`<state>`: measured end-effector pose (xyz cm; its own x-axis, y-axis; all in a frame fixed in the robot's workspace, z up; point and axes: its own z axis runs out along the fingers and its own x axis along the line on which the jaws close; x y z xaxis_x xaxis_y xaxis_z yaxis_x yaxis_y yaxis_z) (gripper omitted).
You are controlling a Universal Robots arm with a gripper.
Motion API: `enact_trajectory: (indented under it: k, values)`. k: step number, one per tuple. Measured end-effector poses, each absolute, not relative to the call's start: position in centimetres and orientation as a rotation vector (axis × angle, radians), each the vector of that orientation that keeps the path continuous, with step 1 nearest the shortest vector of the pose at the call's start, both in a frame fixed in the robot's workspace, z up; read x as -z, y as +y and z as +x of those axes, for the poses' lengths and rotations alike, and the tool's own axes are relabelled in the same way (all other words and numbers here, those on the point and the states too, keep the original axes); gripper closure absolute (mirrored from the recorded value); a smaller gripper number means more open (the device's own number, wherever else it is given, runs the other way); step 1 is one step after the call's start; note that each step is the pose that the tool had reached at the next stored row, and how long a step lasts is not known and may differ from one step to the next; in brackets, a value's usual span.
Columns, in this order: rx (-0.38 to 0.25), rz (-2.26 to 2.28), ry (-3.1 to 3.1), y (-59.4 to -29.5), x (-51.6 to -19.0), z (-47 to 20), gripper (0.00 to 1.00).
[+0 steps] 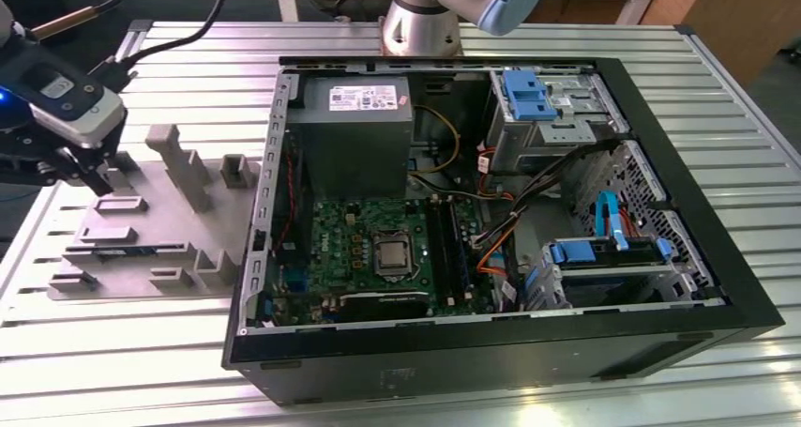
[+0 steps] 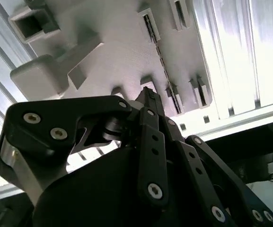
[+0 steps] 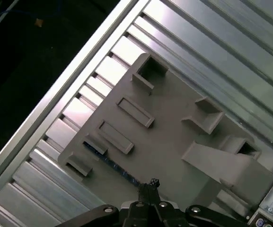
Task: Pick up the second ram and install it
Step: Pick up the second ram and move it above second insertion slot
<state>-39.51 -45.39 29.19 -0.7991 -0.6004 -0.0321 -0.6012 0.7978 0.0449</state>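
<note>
The second ram (image 3: 111, 164) is a thin blue-green stick lying on edge in a slot of the grey fixture plate (image 3: 174, 142); it also shows in the second wrist view (image 2: 163, 72) and in the exterior view (image 1: 126, 251). My gripper (image 1: 98, 185) hangs over the plate's far part, at the exterior view's left. Its dark fingertips (image 3: 153, 184) are pressed together with nothing between them, close to one end of the ram and apart from it. In the second wrist view the shut gripper (image 2: 148, 94) points at the plate beside the ram.
The open computer case (image 1: 501, 352) lies to the exterior view's right of the plate, with the green motherboard (image 1: 363, 249), its black slot rails (image 1: 445, 249), the power supply (image 1: 356, 117) and blue drive brackets (image 1: 526, 94). Upright grey blocks (image 1: 175, 164) rise from the plate.
</note>
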Motion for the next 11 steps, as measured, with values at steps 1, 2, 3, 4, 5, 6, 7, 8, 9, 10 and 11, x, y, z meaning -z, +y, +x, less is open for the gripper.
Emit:
enact_trajectory:
  k: [1,2,3,4,5,6,7,8,9,10,11]
  values:
    - [-0.083,-1.017,2.955,-45.39,-29.16,-39.51,0.89]
    - [-0.083,-1.044,2.946,-45.39,-29.13,-39.51,0.89]
    - [-0.083,-1.07,2.937,-45.39,-29.11,-39.51,0.89]
    - [-0.083,-1.097,2.927,-45.39,-29.07,-39.51,0.89]
    - [-0.083,-1.123,2.918,-45.39,-29.05,-39.51,0.89]
    - [-0.084,-1.15,2.908,-45.39,-29.02,-39.51,0.89]
    - [-0.084,-1.178,2.897,-45.39,-28.99,-39.51,0.89]
    - [-0.084,-1.205,2.887,-45.39,-28.95,-39.51,0.89]
    - [-0.084,-1.231,2.876,-45.39,-28.92,-39.51,0.89]
    - [-0.084,-1.257,2.866,-45.39,-28.89,-39.51,0.89]
    - [-0.085,-1.282,2.855,-45.39,-28.86,-39.51,0.89]
